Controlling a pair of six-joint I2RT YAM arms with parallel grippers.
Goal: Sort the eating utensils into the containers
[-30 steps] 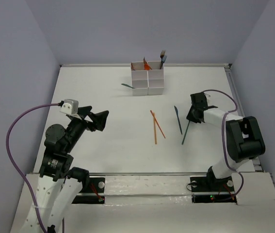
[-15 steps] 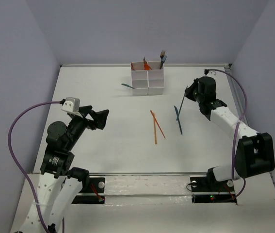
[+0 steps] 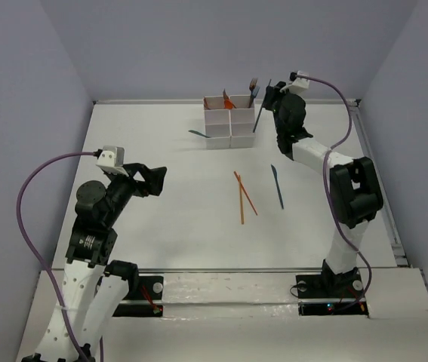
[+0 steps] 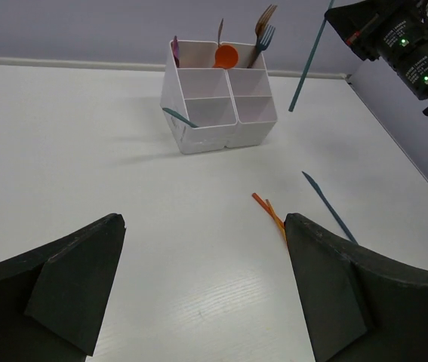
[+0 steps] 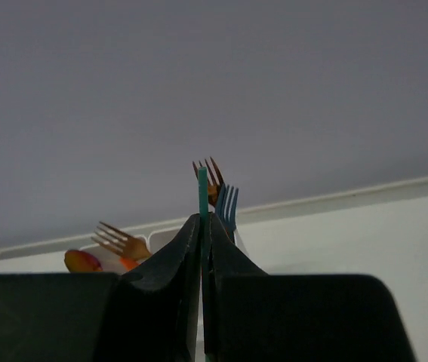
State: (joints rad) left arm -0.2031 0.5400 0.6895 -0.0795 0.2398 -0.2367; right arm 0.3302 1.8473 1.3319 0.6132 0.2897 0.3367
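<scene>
The worktop [image 3: 161,219] and the boxes [image 3: 230,128] are seen in plain white. Teal is shown by the lying knife [image 3: 277,186] and the raised knife [image 4: 309,60], orange by the sticks [image 3: 241,200] and a spoon [image 4: 226,56], copper by a fork [image 4: 266,15].

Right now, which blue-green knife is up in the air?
The knife pinched in the right gripper, hanging beside the white boxes. A second knife lies flat on the table; a third knife rests against the boxes.
</scene>
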